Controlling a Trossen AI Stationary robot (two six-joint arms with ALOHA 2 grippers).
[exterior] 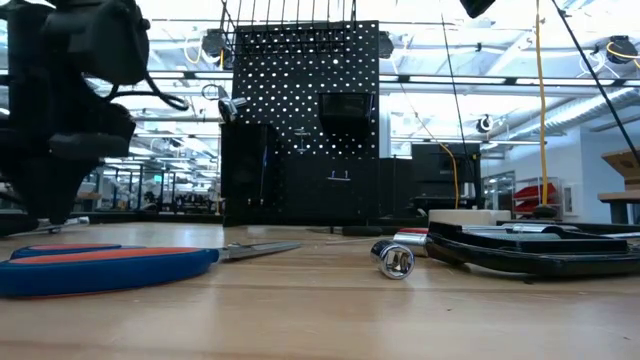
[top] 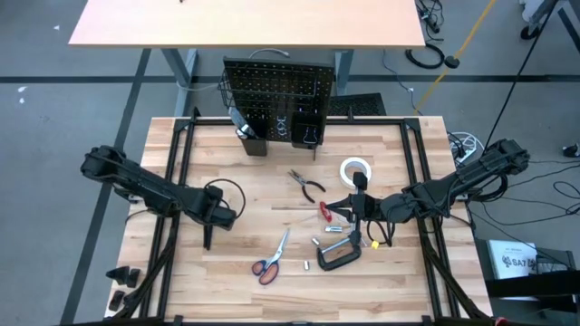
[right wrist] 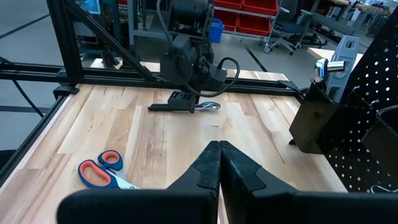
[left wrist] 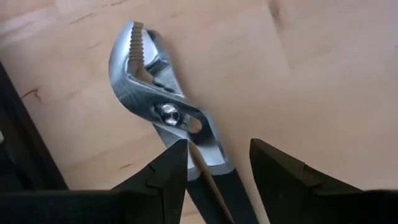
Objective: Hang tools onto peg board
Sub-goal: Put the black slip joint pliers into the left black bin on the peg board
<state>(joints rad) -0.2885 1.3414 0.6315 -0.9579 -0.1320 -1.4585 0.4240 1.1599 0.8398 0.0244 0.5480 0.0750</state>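
A: Pliers point(left wrist: 163, 106) are the nearest thing to the left claw point(left wrist: 217, 165). They lie flat on the bench point(top: 227, 145), at its left side, with the toothed steel head pointing away from the claw.

B: Does the left claw hold them?

A: The two fingers stand apart, one on each side of the dark handles just behind the pivot. I cannot tell if they already touch.

B: How will the pliers handle?

A: I think they are heavy for their size, stiff, and the bare steel is slippery. The coated handles close to the pivot look like the best place to take hold, so the head does not tip down.

B: And the right claw point(right wrist: 219, 163)?

A: It is closed and holds nothing. It hovers at the right side of the bench, over a black clamp point(top: 338, 256) and a red screwdriver point(top: 323, 211).

B: What lies farther?

A: Orange scissors point(top: 268, 263) at the front, a white tape roll point(top: 356, 168) behind, and the black peg board point(top: 276, 100) upright at the far edge. It carries little so far.
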